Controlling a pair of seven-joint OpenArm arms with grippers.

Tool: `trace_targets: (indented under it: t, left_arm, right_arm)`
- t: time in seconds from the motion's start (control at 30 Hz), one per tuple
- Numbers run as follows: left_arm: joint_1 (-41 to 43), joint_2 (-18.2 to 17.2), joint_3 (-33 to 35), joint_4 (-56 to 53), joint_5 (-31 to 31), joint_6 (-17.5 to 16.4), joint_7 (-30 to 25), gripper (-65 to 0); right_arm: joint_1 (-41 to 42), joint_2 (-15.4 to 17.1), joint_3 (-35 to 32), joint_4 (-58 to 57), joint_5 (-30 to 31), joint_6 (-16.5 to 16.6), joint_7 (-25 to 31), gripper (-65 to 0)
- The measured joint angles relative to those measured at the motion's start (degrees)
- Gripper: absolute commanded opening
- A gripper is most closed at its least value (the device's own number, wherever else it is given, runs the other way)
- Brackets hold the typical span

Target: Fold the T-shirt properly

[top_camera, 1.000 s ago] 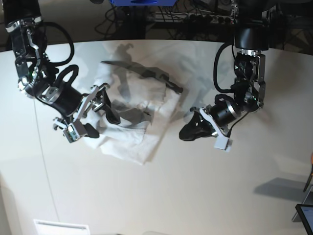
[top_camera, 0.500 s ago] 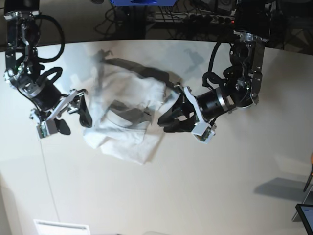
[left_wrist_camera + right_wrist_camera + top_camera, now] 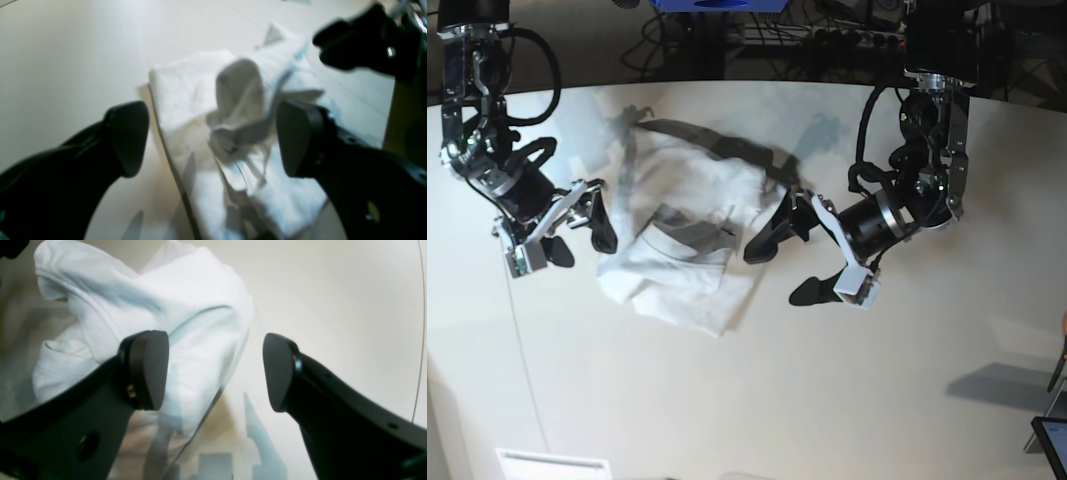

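Rumpled T-shirt point(image 3: 173, 323) behind parted jaws

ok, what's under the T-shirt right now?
The T-shirt lies bunched on the tabletop; only table shows around it. Anything beneath its folded layers is covered.

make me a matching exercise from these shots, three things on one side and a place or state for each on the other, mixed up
Things:
1. T-shirt
2. left claw
3. right claw

Places or states:
A. open, at the shirt's edge on the base view's left
B. lying crumpled on the table, gripped by nothing
C. open, at the shirt's edge on the base view's right

Pairs: 1-B, 2-C, 3-A
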Motion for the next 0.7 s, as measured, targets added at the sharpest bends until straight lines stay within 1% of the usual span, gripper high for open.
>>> trace_targets:
  t: [0.1, 0.2, 0.37, 0.43, 0.53, 0.6, 0.7]
  left_arm:
    - [-1.11, 1.68, 0.17, -1.55, -0.07, -0.13, 0.02, -14.1]
    - [-2.14, 2.29, 0.52, -1.66, -0.07, -0.11, -0.04, -15.6]
    - [-3.17, 2.25, 7.39, -1.62, -0.07, -0.15, 0.07, -17.3]
    - [-3.52, 2.58, 8.66, -1.97, -0.11, -0.20, 0.00, -17.3]
    - [-3.80, 2.67, 8.68, -3.74, -0.13, -0.15, -0.02, -17.3]
    - [-3.96, 2.54, 8.63, -4.83, 0.04, -0.13, 0.07, -18.8]
    - [-5.49, 2.64, 8.70, -6.14, -0.07, -0.15, -0.02, -24.4]
  right_arm:
    - [-0.04, -0.02, 0.02, 0.00, -0.02, 0.00, -0.07, -23.2]
    - [-0.02, -0.92, 0.02, 0.00, 0.02, 0.00, -0.09, -23.2]
    - [-0.02, -1.27, 0.02, 0.00, -0.02, 0.00, -0.07, -23.2]
    - [-0.04, -1.27, 0.02, 0.00, -0.04, -0.02, -0.09, -23.2]
    - [-0.02, -1.27, 0.02, 0.00, -0.02, -0.02, -0.07, -23.2]
    - [-0.02, -1.27, 0.02, 0.00, 0.00, 0.00, -0.07, -23.2]
    - [-0.02, -1.27, 0.02, 0.00, -0.04, 0.00, -0.09, -23.4]
